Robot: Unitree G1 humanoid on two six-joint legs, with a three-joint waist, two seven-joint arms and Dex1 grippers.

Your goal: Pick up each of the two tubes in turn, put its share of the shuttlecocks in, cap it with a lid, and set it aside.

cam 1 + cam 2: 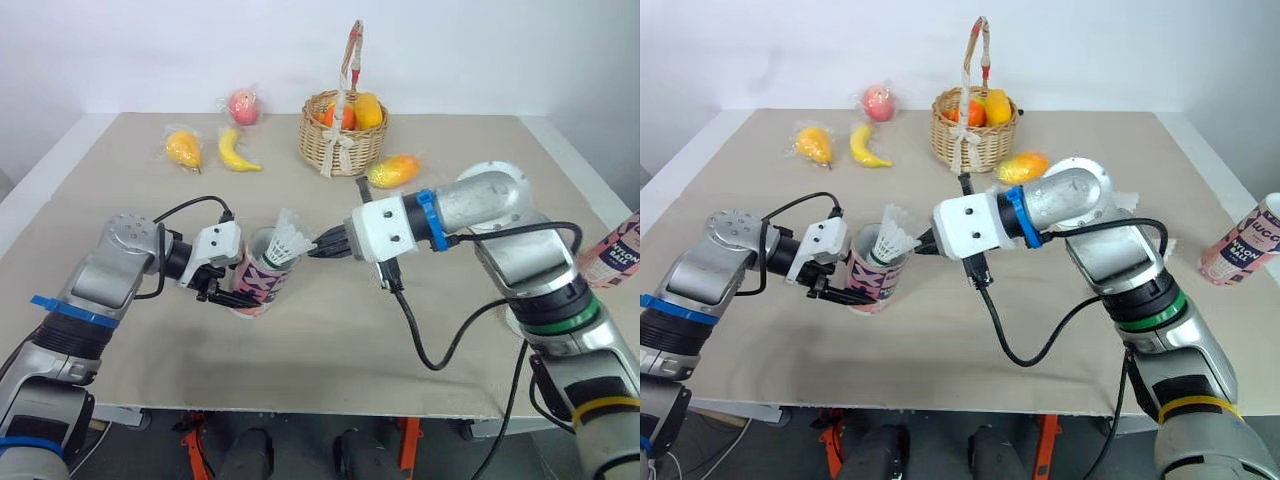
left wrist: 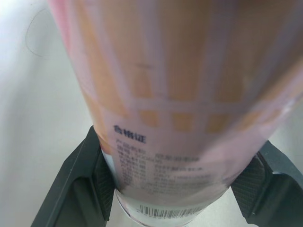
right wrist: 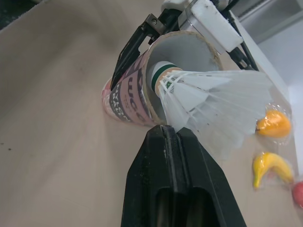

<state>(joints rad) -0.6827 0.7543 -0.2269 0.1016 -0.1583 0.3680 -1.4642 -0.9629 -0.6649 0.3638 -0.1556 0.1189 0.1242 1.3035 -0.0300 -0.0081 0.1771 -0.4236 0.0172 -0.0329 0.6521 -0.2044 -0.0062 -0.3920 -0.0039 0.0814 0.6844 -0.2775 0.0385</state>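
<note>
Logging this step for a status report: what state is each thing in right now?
left gripper, shut on held tube.
held tube, tilted, uncapped.
right gripper, shut on shuttlecock.
shuttlecock, cork end at the held tube's mouth.
second tube, standing at the far right.
basket, upright, holding fruit.

Tubes: two, the middle tube [image 1: 265, 286] and the edge tube [image 1: 612, 252].
Shuttlecocks [image 1: 290, 240]: two.
Basket [image 1: 342, 142]: one.
Wrapped fruits outside the basket: four, that is one red fruit [image 1: 243, 105], one banana [image 1: 238, 150], and two orange ones, the left fruit [image 1: 183, 148] and the right fruit [image 1: 393, 171].
</note>
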